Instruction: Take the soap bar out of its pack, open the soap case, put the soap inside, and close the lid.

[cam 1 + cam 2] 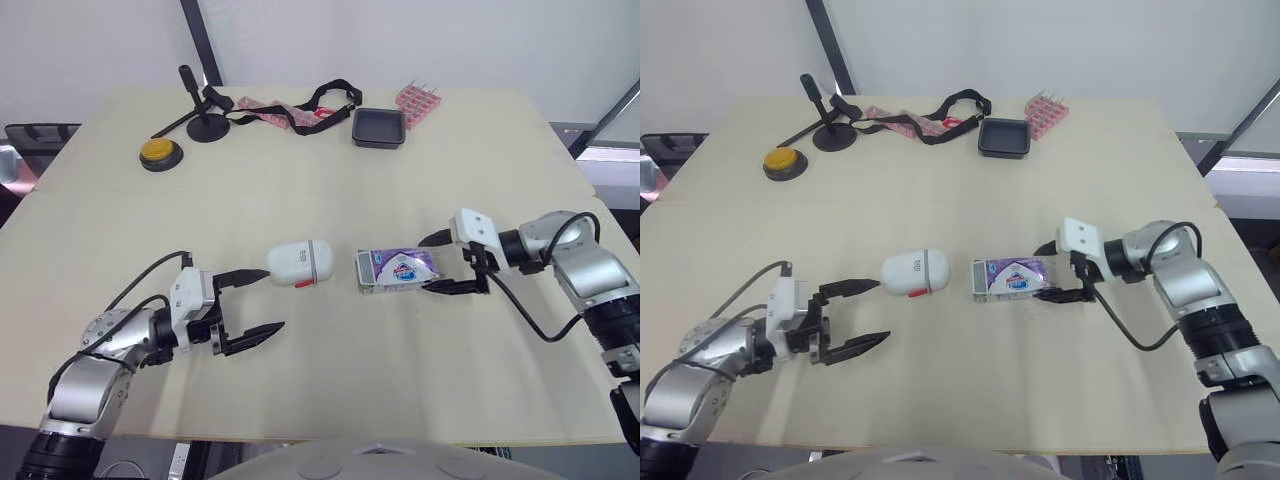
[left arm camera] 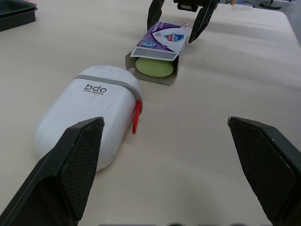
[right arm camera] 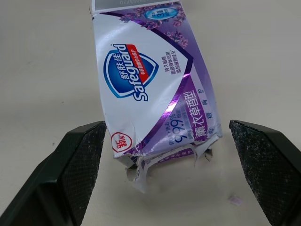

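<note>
Straddling the torn end of the soap pack (image 1: 398,270), flat just beside the closed soap case (image 1: 297,262), with right gripper (image 1: 424,265) spread and left gripper (image 1: 272,300) agape near that case; likely light, crushable card around a slick soap bar (image 2: 154,68), so pinching its sides gently.

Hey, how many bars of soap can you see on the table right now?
1: the green soap bar, in the open end of the purple pack mid-table. The white soap case beside it is shut, so its inside is hidden.
</note>
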{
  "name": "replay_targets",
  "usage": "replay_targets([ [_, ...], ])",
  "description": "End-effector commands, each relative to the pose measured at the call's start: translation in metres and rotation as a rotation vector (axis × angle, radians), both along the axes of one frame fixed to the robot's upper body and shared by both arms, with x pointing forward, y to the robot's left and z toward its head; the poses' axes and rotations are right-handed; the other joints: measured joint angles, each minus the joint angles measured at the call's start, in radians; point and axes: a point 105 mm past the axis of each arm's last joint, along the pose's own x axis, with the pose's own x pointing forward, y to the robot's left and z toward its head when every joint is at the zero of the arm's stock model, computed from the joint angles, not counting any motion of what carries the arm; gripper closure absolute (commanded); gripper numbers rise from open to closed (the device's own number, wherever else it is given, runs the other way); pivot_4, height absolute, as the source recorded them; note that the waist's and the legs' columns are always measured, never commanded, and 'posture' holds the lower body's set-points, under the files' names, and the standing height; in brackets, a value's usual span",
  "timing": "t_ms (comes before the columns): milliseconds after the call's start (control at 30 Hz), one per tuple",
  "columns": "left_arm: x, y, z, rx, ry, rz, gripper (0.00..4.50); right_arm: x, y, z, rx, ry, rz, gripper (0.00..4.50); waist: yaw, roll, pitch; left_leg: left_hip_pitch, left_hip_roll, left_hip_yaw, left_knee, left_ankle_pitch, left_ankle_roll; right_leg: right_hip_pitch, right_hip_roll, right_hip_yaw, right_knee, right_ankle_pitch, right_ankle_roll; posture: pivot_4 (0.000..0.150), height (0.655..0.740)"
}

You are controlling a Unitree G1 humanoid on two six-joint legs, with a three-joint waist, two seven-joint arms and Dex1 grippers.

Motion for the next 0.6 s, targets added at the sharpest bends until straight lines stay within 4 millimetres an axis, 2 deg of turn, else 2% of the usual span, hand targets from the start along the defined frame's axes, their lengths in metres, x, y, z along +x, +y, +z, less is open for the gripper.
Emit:
replay_targets([
  [33, -0.0018, -0.0031, 0.0085, -0.011, -0.035, -0.005, 0.01, 0.0012, 0.0037, 0.0083, 0.006, -0.034, 0.033, 0.00, 0.000, 0.000, 0.000, 0.000, 0.000, 0.000, 0.000, 0.000, 0.000, 0.000, 0.000, 0.000, 0.000, 0.000, 0.000, 0.150, 0.7400],
  [333, -0.0002, -0.0024, 0.0104, -0.021, -0.029, 0.033, 0.01, -0.0011, 0.0087, 0.0096, -0.013, -0.067, 0.098, 0.00, 0.000, 0.000, 0.000, 0.000, 0.000, 0.000, 0.001, 0.000, 0.000, 0.000, 0.000, 0.000, 0.001, 0.000, 0.000, 0.150, 0.7400],
  [600, -0.0027, -0.0044, 0.0102, -0.023, -0.018, 0.039, 0.01, -0.0043, 0.0040, 0.0060, -0.043, -0.064, 0.114, 0.00, -0.001, 0.000, 0.000, 0.000, 0.000, 0.000, 0.001, 0.000, 0.000, 0.000, 0.000, 0.000, 0.001, 0.000, 0.000, 0.150, 0.7400],
])
